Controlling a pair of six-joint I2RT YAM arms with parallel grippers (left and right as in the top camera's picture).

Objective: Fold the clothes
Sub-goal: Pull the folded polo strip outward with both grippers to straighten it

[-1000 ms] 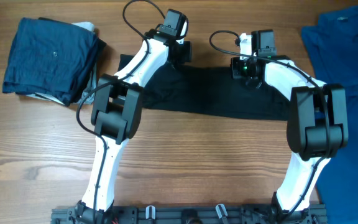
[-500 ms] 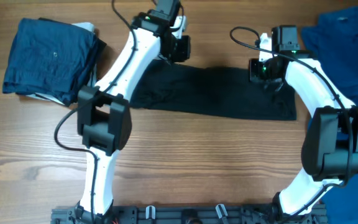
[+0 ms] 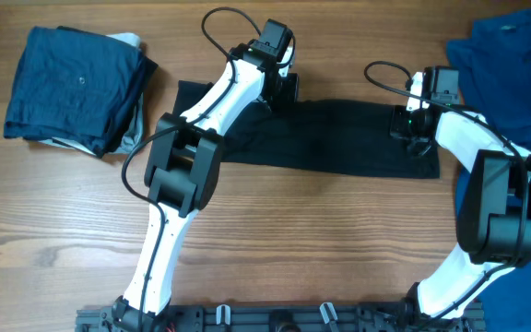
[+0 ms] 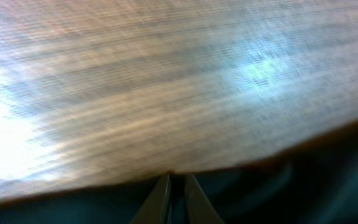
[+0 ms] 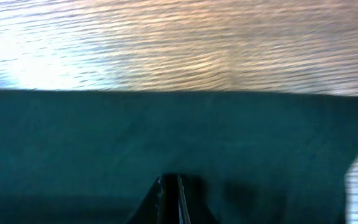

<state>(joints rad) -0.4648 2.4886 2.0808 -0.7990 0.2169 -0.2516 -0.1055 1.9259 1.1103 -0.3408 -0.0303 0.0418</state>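
Note:
The black T-shirt lies on the wooden table as a long folded strip running left to right. My left gripper is at the strip's far edge, left of the middle. In the left wrist view its jaws stand nearly together, pinching the dark cloth at its edge. My right gripper is on the strip's right end. In the right wrist view its jaws are shut, with their tips down on the cloth. The logo is hidden.
A stack of dark navy folded garments with a pale one beneath lies at the back left. A bright blue shirt lies at the right edge, close to my right arm. Bare wood lies in front of the strip.
My right gripper moved outward to the right, and my left gripper shifted slightly toward the middle. The strip lies flat, its left corner showing again.

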